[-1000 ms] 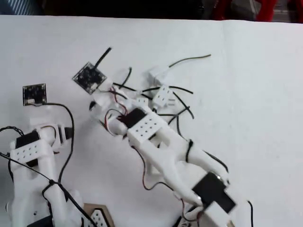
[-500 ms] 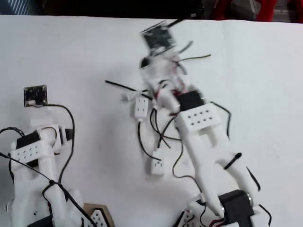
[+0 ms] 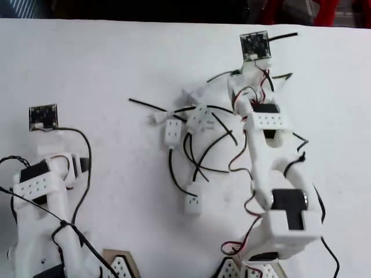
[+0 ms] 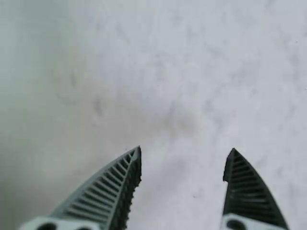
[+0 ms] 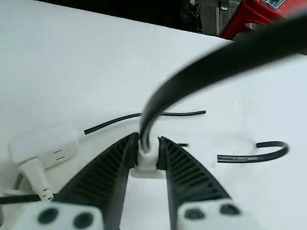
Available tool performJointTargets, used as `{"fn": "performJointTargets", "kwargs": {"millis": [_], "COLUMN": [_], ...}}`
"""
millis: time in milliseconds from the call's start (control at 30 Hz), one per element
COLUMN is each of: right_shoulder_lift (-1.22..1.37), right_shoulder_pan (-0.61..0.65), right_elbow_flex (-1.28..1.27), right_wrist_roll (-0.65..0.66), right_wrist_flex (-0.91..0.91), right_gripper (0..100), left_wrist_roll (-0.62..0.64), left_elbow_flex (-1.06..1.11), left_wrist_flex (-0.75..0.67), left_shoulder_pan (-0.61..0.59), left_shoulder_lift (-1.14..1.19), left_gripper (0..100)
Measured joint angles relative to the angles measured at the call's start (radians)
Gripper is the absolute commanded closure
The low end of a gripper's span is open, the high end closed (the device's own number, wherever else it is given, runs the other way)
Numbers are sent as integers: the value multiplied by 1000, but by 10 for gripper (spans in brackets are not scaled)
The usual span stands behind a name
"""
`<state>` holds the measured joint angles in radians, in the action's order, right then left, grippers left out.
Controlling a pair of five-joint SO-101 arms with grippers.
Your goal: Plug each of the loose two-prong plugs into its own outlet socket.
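1. White two-prong plug [image 5: 144,163] on a thick black cord [image 5: 216,62]: pinched tight between the dark ribbed fingers [image 5: 110,167] of the right gripper [image 5: 146,141], low over the white table [image 5: 72,62].
2. Near it on the table: a white slotted outlet socket [image 5: 45,146].
3. Seen from above: white socket blocks [image 3: 172,130] among tangled black leads, mid-table, beside the right arm [image 3: 264,145].
4. Left gripper [image 4: 184,153]: spread wide, holding nothing, above bare table.

A white table [image 3: 87,58] runs to a dark far edge, where a red thing [image 3: 324,11], perhaps a chair, stands.
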<state>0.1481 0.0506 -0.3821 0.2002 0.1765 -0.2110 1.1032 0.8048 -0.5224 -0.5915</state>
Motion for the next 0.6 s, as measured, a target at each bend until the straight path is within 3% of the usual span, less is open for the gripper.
{"fn": "performJointTargets", "kwargs": {"millis": [133,367,600], "right_shoulder_lift": [109,118,-72], "right_shoulder_pan": [0,0,43], "right_elbow_flex": [55,218,229], "right_wrist_roll": [0,-77,-175], "right_wrist_flex": [-2,265,608], "right_gripper": [836,833,833], "left_wrist_roll": [0,0,0], "left_elbow_flex": [0,0,0], "left_wrist_flex": [0,-17,-18], "left_shoulder_pan": [0,0,0], "left_shoulder_lift": [0,0,0], "left_gripper": [725,725,725]}}
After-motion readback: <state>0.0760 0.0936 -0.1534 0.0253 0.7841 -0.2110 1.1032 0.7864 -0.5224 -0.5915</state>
